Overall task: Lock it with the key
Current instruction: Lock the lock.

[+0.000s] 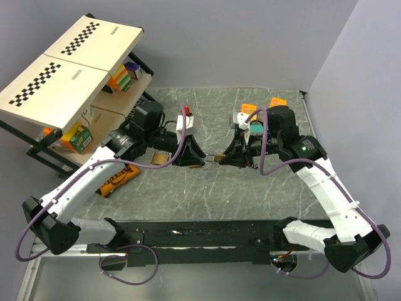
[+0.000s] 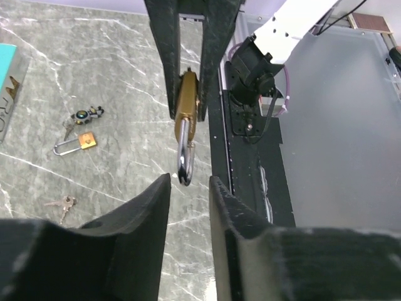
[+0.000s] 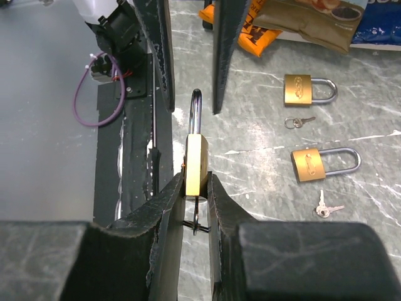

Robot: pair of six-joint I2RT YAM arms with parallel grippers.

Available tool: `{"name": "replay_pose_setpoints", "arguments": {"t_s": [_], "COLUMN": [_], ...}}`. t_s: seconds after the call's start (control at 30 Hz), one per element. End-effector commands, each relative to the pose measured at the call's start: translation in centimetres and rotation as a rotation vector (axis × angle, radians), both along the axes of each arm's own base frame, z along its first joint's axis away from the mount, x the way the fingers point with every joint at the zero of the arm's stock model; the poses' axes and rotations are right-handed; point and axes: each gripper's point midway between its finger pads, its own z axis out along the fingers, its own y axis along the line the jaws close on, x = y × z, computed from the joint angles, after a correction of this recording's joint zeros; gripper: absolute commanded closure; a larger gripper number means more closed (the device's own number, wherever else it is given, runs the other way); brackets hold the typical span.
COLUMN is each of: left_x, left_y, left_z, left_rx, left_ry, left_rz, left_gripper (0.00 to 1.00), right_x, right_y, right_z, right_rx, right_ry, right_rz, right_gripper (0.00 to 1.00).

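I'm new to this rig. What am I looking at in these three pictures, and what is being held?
Two robot arms are bolted to a marble-look table. One picture looks down from overhead, and the other two come from a camera on each wrist. The right gripper pinches a brass padlock by its body. The shackle points at the left gripper, whose jaws stand open either side of the shackle's tip without gripping it. Spare padlocks, small loose keys and snack packets lie on the table.

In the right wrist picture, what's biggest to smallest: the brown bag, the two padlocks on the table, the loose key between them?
1. Brown bag
2. Upper padlock and lower padlock, about alike
3. Loose key
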Motion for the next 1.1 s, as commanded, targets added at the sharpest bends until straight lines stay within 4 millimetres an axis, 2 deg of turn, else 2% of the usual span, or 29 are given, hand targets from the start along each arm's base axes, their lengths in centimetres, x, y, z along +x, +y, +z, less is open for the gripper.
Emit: {"name": "replay_pose_setpoints", "arguments": {"t_s": [0.0,0.2,0.5,0.8,1.07], "left_x": [-0.9,-1.0,-1.5,-2.6,-2.5], "left_y": [-0.1,-0.3,-0.6,-2.0,-3.3], "left_z": [1.0,1.1,1.5,1.7,1.7], "left_rx": [-0.043,-0.046,-0.060,-0.090,-0.110], "left_ry": [-0.036,-0.045,-0.050,-0.020,-0.032], "left_rz": [-0.008,-0.012,-0.031,-0.050,-0.049], "left_gripper": [0.68,0.84,0.99,0.99,0.99], "right_x": [-0.7,-0.8,-0.9,-1.6,-2.7], "right_y": [0.4,0.4,0.6,1.3,2.2], "right_z": [2.2,2.3,2.5,2.3,2.5], "right_rx": [0.048,0.054,0.067,0.087,0.112], "right_ry": [-0.056,-0.063,-0.050,-0.015,0.028], "right_rz": [0.056,0.071,0.080,0.119,0.176], "right_gripper": [1.00,1.00,1.00,1.00,1.00]}}
